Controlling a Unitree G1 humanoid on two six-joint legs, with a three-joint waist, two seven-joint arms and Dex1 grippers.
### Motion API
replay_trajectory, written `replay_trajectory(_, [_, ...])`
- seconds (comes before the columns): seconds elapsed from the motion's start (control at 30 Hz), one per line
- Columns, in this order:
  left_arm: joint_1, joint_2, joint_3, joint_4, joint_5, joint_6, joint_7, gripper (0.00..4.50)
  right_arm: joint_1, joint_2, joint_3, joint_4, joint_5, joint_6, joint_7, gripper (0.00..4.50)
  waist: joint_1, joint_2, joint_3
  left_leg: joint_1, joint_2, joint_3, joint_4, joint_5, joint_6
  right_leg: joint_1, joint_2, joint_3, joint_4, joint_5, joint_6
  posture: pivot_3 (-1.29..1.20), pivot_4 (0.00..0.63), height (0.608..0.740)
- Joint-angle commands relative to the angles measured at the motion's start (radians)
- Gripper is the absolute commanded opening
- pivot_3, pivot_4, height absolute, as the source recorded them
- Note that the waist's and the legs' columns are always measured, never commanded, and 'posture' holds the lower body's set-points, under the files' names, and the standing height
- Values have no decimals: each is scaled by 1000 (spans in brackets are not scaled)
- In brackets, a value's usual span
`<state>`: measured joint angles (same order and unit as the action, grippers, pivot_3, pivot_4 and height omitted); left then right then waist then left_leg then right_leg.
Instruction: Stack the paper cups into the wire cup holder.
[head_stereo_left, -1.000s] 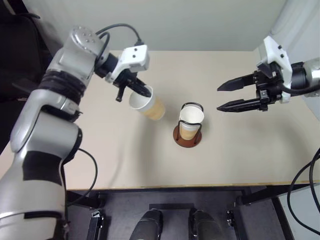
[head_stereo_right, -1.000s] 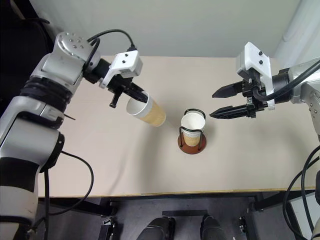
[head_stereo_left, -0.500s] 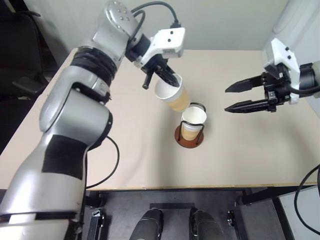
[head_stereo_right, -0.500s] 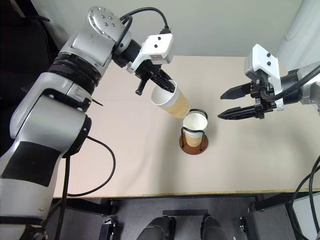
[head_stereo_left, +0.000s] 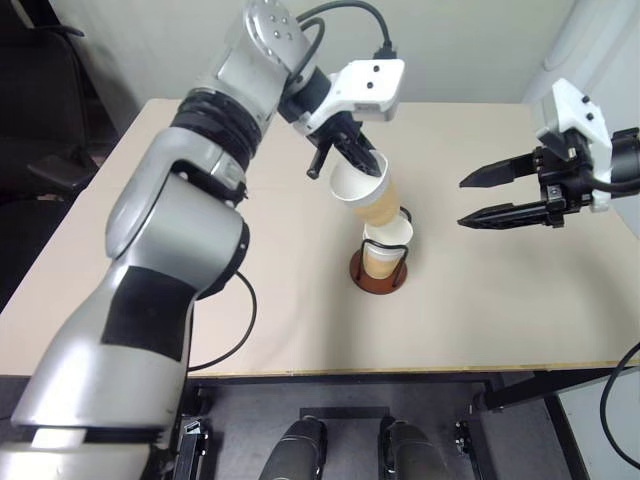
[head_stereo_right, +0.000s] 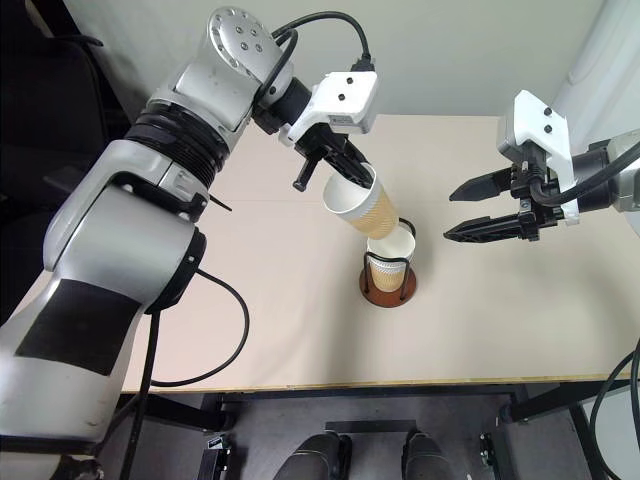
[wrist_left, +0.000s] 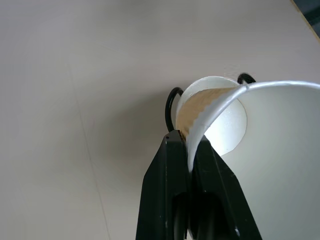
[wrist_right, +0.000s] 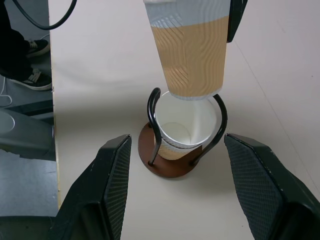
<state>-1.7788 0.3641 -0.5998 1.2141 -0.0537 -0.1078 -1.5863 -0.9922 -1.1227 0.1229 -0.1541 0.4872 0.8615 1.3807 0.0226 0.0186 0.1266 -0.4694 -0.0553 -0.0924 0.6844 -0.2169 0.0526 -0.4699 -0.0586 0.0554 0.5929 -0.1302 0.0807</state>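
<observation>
One tapered paper cup with a white rim and a tan lower part (wrist_right: 182, 135) already sits inside the black wire cup holder on its round reddish-brown base (wrist_right: 167, 167), near the middle of the beige table (head_stereo_left: 250, 300). The left gripper (head_stereo_left: 358, 160) pinches the rim of a second, identical paper cup (head_stereo_left: 368, 192); its two fingers are pressed on the wall. This cup hangs tilted just above the seated one, not yet inside. It has to go down into it. The right gripper (head_stereo_left: 485, 196) waits apart with spread, empty fingers.
</observation>
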Motion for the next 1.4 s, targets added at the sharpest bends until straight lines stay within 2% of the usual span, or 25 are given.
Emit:
replay_trajectory(0.03, [-19, -10, 27, 1, 31, -37, -28, 44, -2, -19, -49, -21, 13, 0, -2, 2975, 1, 0, 0, 0, 0, -1, 1, 0, 0, 0, -1, 1, 0, 0, 0, 0, 150, 740])
replay_trajectory(0.43, [-10, -45, 82, 26, 107, -71, -28, 44, 21, -27, -64, -40, 18, 6, -9, 2975, 4, 0, 0, -1, 0, 0, 2, 0, 1, 1, 0, 1, 0, 3, 5, 0, 150, 740])
replay_trajectory(0.87, [-26, -79, 132, 34, 136, -76, -28, 44, 37, -38, -82, -56, 20, 16, -17, 2975, 6, 0, 0, -1, 0, 1, 4, -1, 1, 1, 0, 1, 0, 2, 4, 0, 150, 740])
replay_trajectory(1.4, [-33, -127, 181, 64, 245, -121, -1, 44, 64, -44, -103, -80, 46, 27, -46, 2975, 6, 0, 0, -1, -1, 2, 11, -2, 4, 3, 0, 1, 0, 2, 4, 0, 150, 740])
